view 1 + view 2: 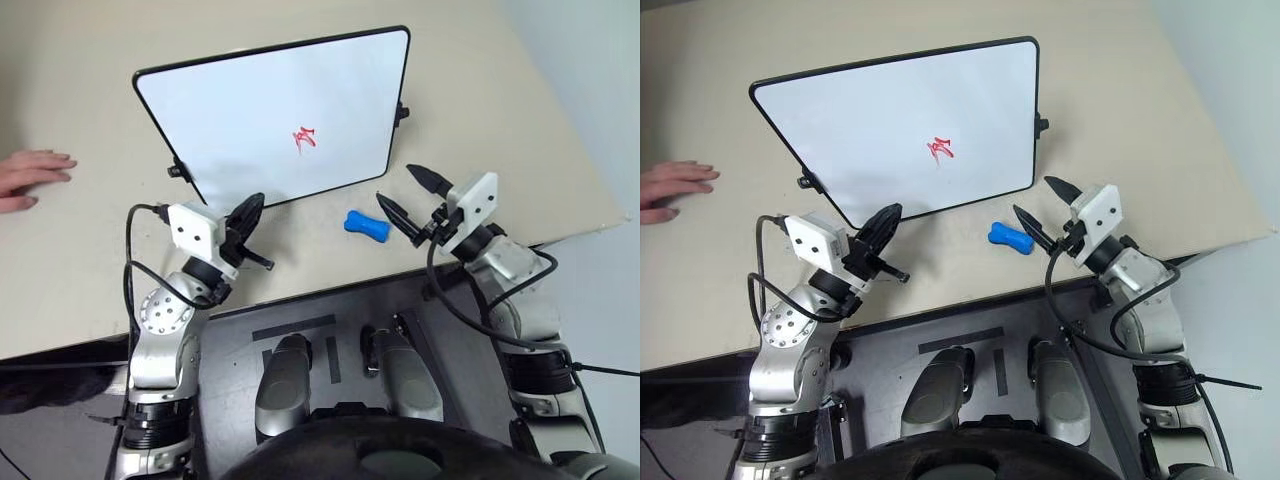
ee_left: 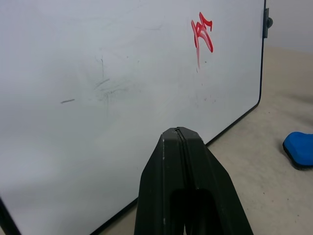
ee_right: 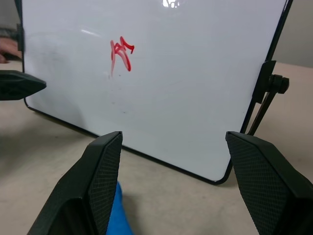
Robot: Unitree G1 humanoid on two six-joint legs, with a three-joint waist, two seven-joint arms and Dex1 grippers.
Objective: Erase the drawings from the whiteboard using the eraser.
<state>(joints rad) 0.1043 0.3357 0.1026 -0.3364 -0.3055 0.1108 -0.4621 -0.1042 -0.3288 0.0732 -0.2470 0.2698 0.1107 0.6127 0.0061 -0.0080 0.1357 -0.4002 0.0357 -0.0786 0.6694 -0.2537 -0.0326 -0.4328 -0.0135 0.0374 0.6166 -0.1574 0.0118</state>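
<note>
The right pincer (image 1: 415, 205) hangs with its two black fingers spread wide and nothing between them. The small bright blue bone-shaped eraser (image 1: 366, 225) lies on the beige desk (image 1: 80, 260) just beside its lower fingertip, apart from it. Beyond both stands the large white whiteboard with a thin black frame (image 1: 250, 110), tilted back, bearing the small red marker drawings (image 1: 304, 137). The left pincer (image 1: 247, 215) has its fingers pressed together, empty, close before the whiteboard's lower edge. A person's hand (image 1: 30, 177) rests on the desk, well apart from the left pincer.
</note>
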